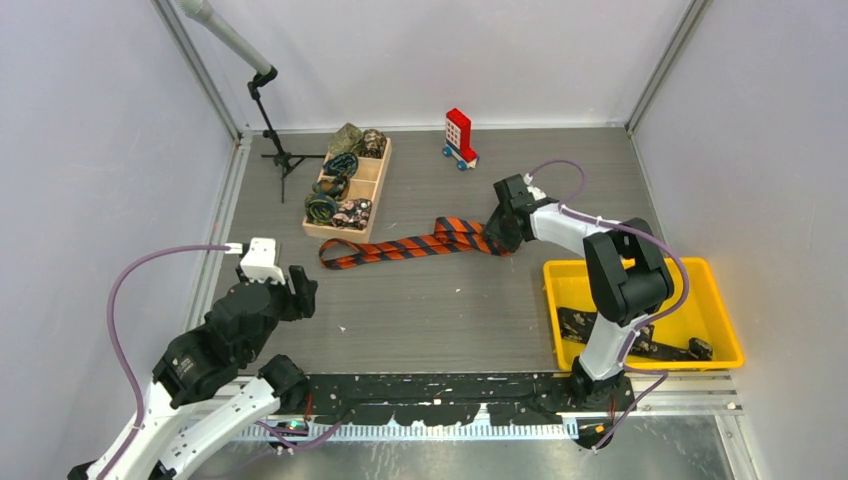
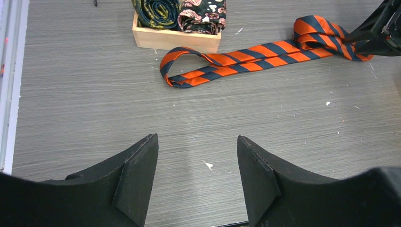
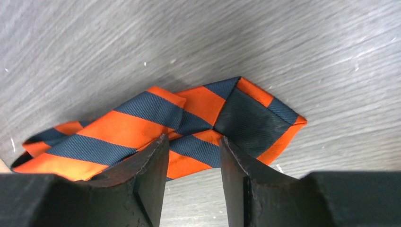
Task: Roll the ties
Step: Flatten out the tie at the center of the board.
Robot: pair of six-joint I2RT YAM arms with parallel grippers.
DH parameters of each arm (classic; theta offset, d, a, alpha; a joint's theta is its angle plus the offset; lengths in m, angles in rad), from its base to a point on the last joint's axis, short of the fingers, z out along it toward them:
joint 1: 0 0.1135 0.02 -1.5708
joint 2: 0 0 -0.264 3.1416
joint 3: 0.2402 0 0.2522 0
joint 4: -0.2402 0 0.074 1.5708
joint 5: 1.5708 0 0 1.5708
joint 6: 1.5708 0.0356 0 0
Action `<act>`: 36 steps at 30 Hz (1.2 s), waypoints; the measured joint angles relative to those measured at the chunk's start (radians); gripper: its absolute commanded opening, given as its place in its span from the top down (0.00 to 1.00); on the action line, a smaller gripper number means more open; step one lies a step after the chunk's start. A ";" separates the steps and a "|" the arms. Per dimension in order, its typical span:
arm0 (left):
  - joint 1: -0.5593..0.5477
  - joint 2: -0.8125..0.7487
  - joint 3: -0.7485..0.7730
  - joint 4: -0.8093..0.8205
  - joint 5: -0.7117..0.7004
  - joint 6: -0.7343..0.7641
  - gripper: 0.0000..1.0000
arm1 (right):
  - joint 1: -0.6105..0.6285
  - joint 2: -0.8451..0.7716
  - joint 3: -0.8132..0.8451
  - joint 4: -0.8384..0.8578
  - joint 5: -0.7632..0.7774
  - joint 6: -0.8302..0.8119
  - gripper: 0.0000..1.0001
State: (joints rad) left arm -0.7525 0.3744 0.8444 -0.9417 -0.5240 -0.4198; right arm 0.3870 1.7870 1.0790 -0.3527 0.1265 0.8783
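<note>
Orange tie beneath right end effector

A grey wood-grain table is serving as the floor of the cell, with small white specks lying on it. Plain pale walls are closing it in: a back wall, a left wall and a right wall. Metal posts are rising at the back corners. A black stand is standing back left, holding a grey pole. Soft, even light is falling throughout.
</note>
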 measured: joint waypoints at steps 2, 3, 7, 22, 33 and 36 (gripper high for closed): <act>0.000 0.000 0.000 0.000 -0.002 0.000 0.37 | -0.026 0.004 0.000 0.010 -0.012 -0.001 0.52; 0.000 0.000 0.000 0.000 -0.002 0.000 0.37 | -0.039 0.005 0.000 0.015 -0.016 -0.002 0.52; 0.000 0.000 0.000 -0.001 -0.003 0.000 0.38 | -0.091 0.010 0.007 0.017 -0.004 -0.027 0.52; 0.000 0.000 0.000 -0.002 -0.003 0.001 0.40 | -0.299 0.155 0.214 -0.059 0.051 -0.109 0.55; 0.000 0.000 0.000 -0.003 -0.006 0.001 0.40 | -0.387 0.330 0.470 -0.108 0.151 -0.219 0.54; 0.000 0.000 0.000 -0.003 -0.006 0.001 0.34 | -0.395 0.383 0.563 -0.136 0.162 -0.253 0.49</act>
State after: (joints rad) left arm -0.7525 0.3744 0.8444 -0.9451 -0.5304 -0.4191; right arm -0.0082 2.1700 1.6417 -0.4885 0.2882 0.6254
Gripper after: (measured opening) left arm 0.607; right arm 0.470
